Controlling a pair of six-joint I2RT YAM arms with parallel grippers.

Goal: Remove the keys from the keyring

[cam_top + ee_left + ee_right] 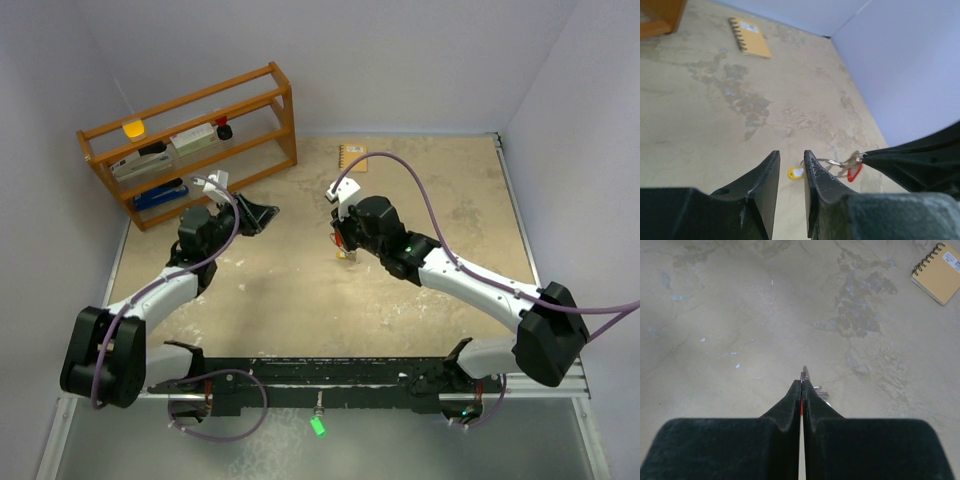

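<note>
My right gripper [344, 240] is shut on the keyring [828, 162], pinching the thin silver ring where the keys gather. The ring's edge pokes out past its shut tips [803, 382]. A red-headed key [855, 173] hangs under that grip, and silver keys [821, 390] show just right of the tips. The pale yellow tag [796, 173] sits at the ring's other end, well above the table. My left gripper [790, 162] is open and empty. Its right finger [815, 175] partly hides the ring, and the tag shows in the gap between its fingers. In the top view the left gripper [256, 216] is well left of the bunch.
A small orange spiral notebook [352, 157] lies at the back of the beige table and shows in both wrist views [750, 37] [939, 272]. A wooden shelf rack [190, 140] with small items stands at the back left. Grey walls enclose the table.
</note>
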